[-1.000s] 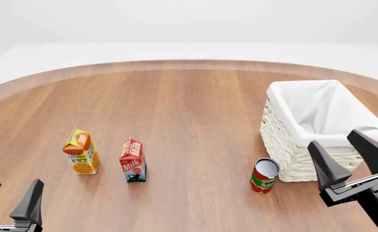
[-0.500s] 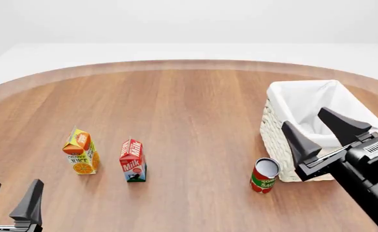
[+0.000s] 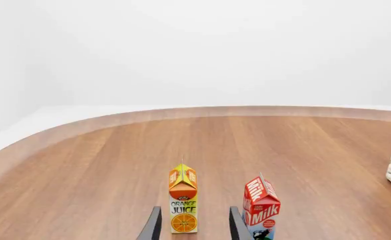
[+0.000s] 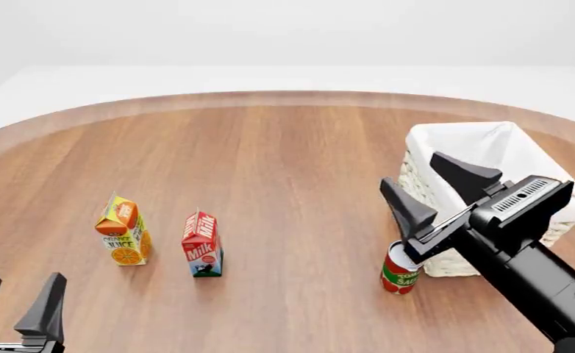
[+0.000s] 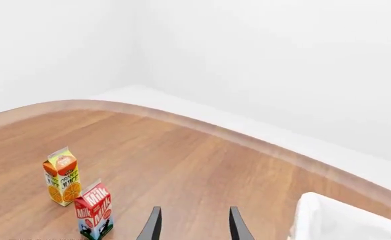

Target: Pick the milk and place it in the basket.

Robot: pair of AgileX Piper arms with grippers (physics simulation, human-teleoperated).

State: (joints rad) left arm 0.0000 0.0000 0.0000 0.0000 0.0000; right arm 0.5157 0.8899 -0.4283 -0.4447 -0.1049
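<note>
The milk [image 4: 202,245] is a small carton with a red gable top and a blue-and-white base, standing upright on the wooden table at the front left; it also shows as milk [image 3: 261,208] and milk [image 5: 94,210]. The basket [image 4: 523,158], cream wicker with a white lining, stands at the right. My right gripper [image 4: 431,184] hangs open in the air beside the basket's left side, well to the right of the milk. My left gripper [image 4: 15,294] is open at the front left corner, nearer than the cartons.
An orange juice carton [image 4: 123,230] stands just left of the milk. A red-and-green tomato sauce can [image 4: 401,267] sits upright in front of the basket's left corner, under my right arm. The round table's far edge [image 4: 268,97] curves across the back.
My right arm has swung left and up, from the basket's front right to its left side. The left gripper and the objects have stayed put.
</note>
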